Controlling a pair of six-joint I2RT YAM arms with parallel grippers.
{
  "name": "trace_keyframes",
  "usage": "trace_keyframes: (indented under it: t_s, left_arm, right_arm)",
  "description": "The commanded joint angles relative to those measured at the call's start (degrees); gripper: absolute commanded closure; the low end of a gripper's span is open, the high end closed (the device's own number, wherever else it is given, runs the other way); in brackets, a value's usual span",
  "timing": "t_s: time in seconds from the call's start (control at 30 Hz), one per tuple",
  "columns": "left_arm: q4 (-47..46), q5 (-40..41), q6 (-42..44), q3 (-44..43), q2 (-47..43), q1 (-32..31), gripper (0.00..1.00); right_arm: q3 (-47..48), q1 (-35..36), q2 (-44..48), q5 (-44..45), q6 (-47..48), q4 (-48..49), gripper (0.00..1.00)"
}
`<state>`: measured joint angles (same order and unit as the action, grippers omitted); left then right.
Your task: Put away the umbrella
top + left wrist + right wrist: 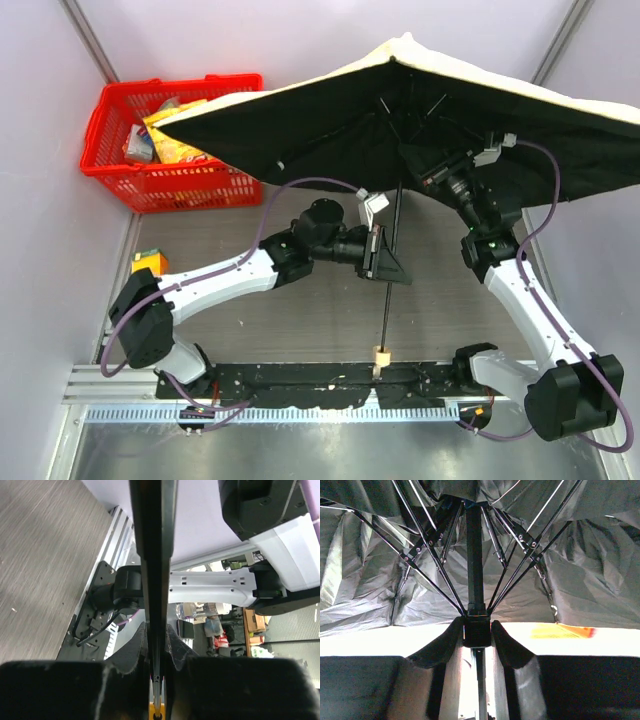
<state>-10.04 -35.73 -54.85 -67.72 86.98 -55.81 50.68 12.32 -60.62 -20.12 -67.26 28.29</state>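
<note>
The open umbrella [420, 110] is pinched at its shaft [387, 300] by the left gripper [157, 635]. Its runner [477, 639] is clamped by the right gripper [478, 627].

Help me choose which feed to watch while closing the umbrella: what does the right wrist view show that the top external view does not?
Only the right wrist view: the right tool closed on the black runner of the umbrella, where the ribs fan out. Only the top external view: most of the open canopy, the left tool on the shaft lower down, the cream handle at its bottom end, and the red basket at far left. Both: the canopy's dark underside and the shaft.
</note>
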Motion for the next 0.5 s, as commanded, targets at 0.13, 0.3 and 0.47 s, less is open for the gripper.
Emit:
trace_keyframes:
  t_s: [0.13,0.3,0.47]
  left_arm:
    - [-8.86,9.17,-1.14,6.53,-3.73,2.73,0.47]
    - [0.09,18.75,3.69,12.44,-9.28,-3.41,0.30]
    - [5.91,24.38,6.16,12.62,-8.15,-6.50,0.32]
  right_arm:
    - [0.91,-0.01,2.62,2.17,2.05,2.12,1.00]
    - [3.90,-1.24,-0.89,8.60,-2.07,5.71,1.00]
    - [8.99,-2.29,-5.47,7.73,-5.16,8.18,1.00]
